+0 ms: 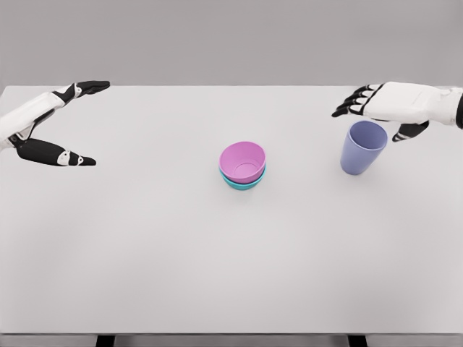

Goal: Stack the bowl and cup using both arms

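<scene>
A pink bowl [242, 160] sits nested in a teal bowl [243, 182] at the table's [145, 253] middle. The blue cup [362, 147] stands upright to the right, just beneath the right hand [376, 101], whose fingers are spread, grasping nothing. The left hand [54, 123] hovers far left, released.

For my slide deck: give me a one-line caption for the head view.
Pink bowl nested in teal bowl mid-table; open right hand beside lavender cup; left hand open.

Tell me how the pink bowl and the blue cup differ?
The pink bowl is wide and shallow; the blue cup is taller and narrower. The bowl sits nested in a teal bowl mid-table; the cup stands alone under the right robot hand. Both are upright and open-topped.
</scene>
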`<action>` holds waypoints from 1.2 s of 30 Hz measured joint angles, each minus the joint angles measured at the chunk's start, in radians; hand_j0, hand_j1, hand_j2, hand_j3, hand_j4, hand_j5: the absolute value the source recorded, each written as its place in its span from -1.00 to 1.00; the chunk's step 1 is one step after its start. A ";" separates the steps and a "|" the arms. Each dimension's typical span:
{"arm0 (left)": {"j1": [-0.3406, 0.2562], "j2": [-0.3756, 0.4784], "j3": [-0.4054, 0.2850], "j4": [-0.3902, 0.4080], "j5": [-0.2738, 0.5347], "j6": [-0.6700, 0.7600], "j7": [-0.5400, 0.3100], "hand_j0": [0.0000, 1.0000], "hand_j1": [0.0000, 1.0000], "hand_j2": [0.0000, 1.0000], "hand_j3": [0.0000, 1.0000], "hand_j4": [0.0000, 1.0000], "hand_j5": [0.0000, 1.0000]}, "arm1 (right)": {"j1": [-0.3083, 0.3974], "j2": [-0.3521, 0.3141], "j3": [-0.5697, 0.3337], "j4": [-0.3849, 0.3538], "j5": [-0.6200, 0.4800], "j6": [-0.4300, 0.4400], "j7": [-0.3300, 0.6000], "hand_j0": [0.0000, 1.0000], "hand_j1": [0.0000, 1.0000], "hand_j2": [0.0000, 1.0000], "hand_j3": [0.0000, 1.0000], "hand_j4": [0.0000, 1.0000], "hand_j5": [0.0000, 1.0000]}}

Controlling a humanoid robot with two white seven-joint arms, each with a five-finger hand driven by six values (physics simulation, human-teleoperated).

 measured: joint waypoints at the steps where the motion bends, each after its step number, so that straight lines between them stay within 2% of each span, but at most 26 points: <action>1: 0.000 0.000 0.000 0.000 -0.001 0.000 0.000 1.00 1.00 1.00 1.00 1.00 1.00 | 0.000 0.003 0.009 0.011 0.001 0.000 0.000 1.00 1.00 1.00 1.00 1.00 1.00; 16: 0.000 -0.002 0.000 -0.001 -0.002 0.000 0.000 1.00 1.00 1.00 1.00 1.00 1.00 | -0.035 0.026 0.090 0.111 0.003 0.000 0.000 1.00 1.00 1.00 1.00 1.00 1.00; 28: 0.008 -0.003 0.000 -0.001 -0.002 0.000 0.000 1.00 1.00 1.00 1.00 1.00 1.00 | -0.037 0.037 0.110 0.124 0.003 0.000 0.000 0.99 0.99 0.99 0.99 0.99 0.99; 32: 0.008 -0.003 0.000 -0.001 -0.002 0.000 0.000 1.00 1.00 1.00 1.00 1.00 1.00 | -0.037 0.043 0.113 0.131 0.001 0.001 -0.001 0.55 0.55 0.55 0.55 0.55 0.55; 36: 0.008 -0.004 0.000 -0.001 -0.002 0.000 0.000 1.00 1.00 1.00 1.00 1.00 1.00 | -0.049 0.054 0.115 0.135 -0.001 0.001 -0.001 0.29 0.29 0.29 0.29 0.29 0.29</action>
